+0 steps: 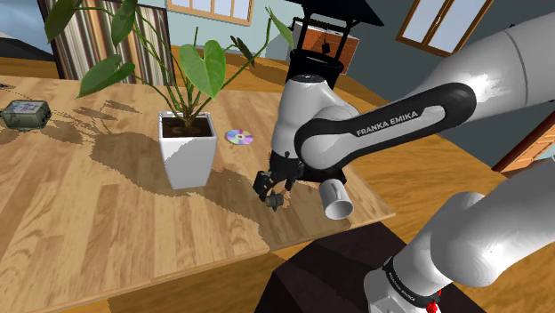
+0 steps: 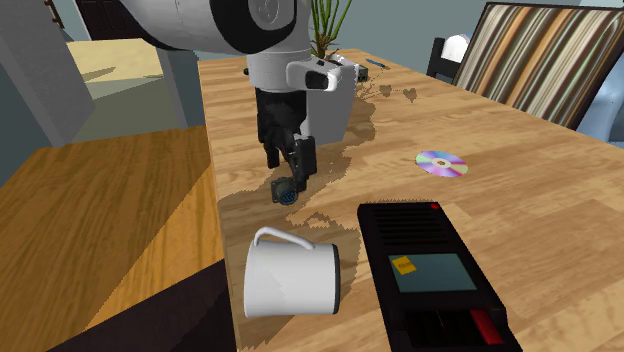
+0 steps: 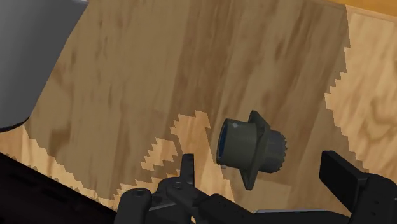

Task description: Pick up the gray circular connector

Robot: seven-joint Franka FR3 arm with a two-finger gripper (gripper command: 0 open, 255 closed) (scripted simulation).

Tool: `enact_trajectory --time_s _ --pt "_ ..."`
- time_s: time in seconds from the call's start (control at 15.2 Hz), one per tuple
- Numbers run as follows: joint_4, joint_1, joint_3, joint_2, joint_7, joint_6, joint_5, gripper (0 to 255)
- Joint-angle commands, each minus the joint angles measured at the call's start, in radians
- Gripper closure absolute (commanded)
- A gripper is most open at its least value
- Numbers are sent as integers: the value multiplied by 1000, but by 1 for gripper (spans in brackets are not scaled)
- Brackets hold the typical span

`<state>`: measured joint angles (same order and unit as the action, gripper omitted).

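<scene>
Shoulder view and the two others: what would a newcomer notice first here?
First the white arm, bent low over the wooden table, its open black hand straddling a small dark connector without touching it. Next the potted plant beside the hand, and a white mug on its side near the table's edge.

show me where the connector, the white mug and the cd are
gray circular connector (image 3: 242, 145): wrist view, on its round barrel
white mug (image 2: 295, 280): second exterior view, on its outer wall
cd (image 2: 441, 163): second exterior view, on its shiny face
</scene>
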<state>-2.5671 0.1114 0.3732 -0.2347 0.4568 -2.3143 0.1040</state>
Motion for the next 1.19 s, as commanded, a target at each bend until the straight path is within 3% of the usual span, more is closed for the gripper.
enact_trajectory --time_s 0.0,0.4,0.46,1.12 --pt "-4 -3 4 25 8 -30 -8 0" --pt "-25 -9 13 80 24 -103 -28 0" --pt "-27 -9 13 79 24 -103 -27 255" --pt "-21 -8 11 67 20 -87 -22 255"
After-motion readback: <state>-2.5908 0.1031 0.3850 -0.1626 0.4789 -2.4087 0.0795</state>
